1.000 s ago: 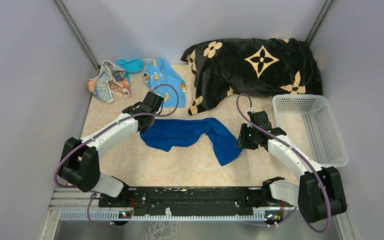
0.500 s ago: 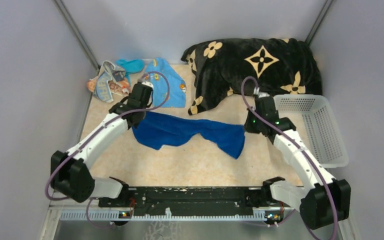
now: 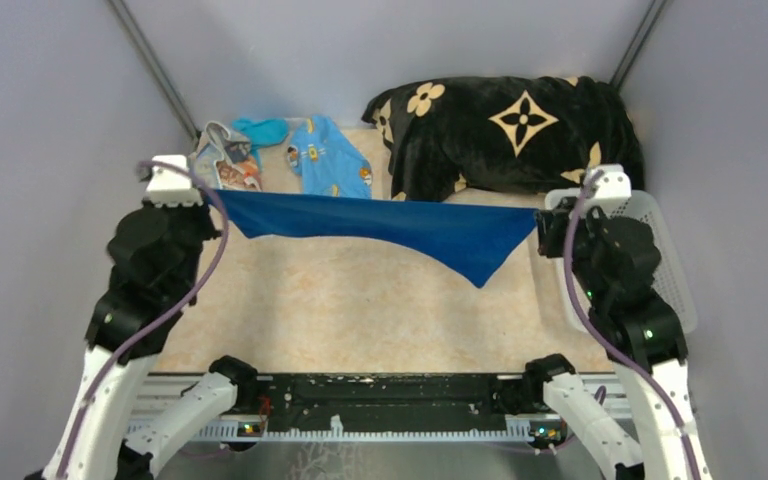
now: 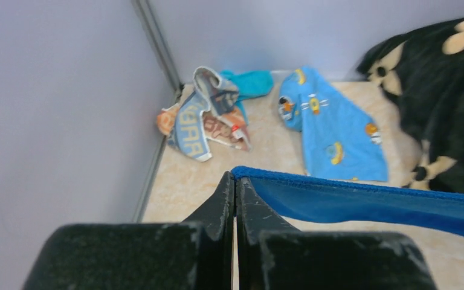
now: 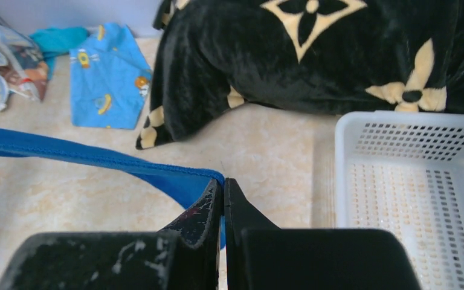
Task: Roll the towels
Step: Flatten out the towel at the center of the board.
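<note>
So a second ago the dark blue towel [image 3: 380, 222] was a loose strip across the middle of the table [image 3: 360, 320] with both arms down low next to it. Now the arms have swung up and out to the sides, and the towel is pulled tight in a band across the middle of the top view. One loose corner droops toward the lower right.

The left gripper [image 4: 234, 187] is pinched fully closed on the towel's left top corner. The right gripper [image 5: 222, 190] is clamped tight on the opposite corner, and you can see blue hem poking out between the jaws in both wrist views.

My read is that this is the shake-out/flatten step. Stretching it like that gets the wrinkles out so it can go down flat, and no rolling has started yet.

The other three are bunched in the upper left by the wall, not rolled: the grey and orange printed towel [image 3: 222, 160], the turquoise towel [image 3: 263, 130] and the light blue cartoon-print towel [image 3: 328, 160]. The black flowered blanket [image 3: 510, 130] fills the upper right, and the white basket [image 3: 650, 260] sits just below it.
</note>
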You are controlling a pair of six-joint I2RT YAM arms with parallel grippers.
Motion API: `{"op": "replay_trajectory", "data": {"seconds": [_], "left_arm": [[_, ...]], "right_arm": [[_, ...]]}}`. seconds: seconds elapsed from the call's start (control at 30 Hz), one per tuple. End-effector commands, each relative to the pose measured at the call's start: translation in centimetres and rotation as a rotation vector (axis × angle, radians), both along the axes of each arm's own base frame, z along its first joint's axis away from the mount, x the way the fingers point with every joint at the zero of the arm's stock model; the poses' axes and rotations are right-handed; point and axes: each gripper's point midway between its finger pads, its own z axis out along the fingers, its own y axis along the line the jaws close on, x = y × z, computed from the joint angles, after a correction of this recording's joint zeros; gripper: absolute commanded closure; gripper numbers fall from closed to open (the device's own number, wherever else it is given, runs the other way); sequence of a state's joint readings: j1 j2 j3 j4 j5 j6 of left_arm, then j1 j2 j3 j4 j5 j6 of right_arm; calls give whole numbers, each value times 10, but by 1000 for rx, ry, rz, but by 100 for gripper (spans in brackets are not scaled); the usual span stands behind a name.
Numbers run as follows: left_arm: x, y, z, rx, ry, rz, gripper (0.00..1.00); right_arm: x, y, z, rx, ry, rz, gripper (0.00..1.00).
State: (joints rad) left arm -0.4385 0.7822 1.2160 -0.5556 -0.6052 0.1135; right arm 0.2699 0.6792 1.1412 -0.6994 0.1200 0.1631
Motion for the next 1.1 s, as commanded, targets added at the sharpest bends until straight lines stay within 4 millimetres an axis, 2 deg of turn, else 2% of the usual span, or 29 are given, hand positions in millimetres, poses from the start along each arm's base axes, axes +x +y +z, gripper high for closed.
{"op": "replay_trajectory", "data": {"seconds": [0.0, 0.07, 0.13, 0.23, 0.3, 0.43, 0.67, 0.83, 0.97, 1.07], "left_arm": [[-35, -5, 8, -84, -26, -108, 100], [-46, -9, 5, -102, -7, -159, 100], [-54, -14, -3, -111, 32, -199, 100], [-54, -22, -29, -97, 134, -226, 100], [-44, -28, -56, -74, 214, -226, 100], [-12, -42, -114, -23, 378, -205, 100], [72, -60, -207, 76, 595, -118, 100], [124, -62, -248, 66, 716, -113, 100], [159, -65, -260, 61, 727, -135, 100], [176, -64, -267, 72, 721, -140, 100]], "right_arm": [[-38, -1, 39, 4, -136, 68, 100], [-52, 0, 44, 19, -156, 92, 100], [-59, 3, 42, 29, -138, 114, 100], [-56, 3, 25, 51, -65, 94, 100], [-45, 3, 7, 61, -1, 63, 100], [-3, -13, -43, 38, 124, -115, 100], [78, -34, -116, -61, 197, -345, 100], [128, -40, -152, -68, 225, -360, 100], [158, -45, -165, -54, 214, -346, 100], [174, -46, -176, -75, 216, -313, 100]]}}
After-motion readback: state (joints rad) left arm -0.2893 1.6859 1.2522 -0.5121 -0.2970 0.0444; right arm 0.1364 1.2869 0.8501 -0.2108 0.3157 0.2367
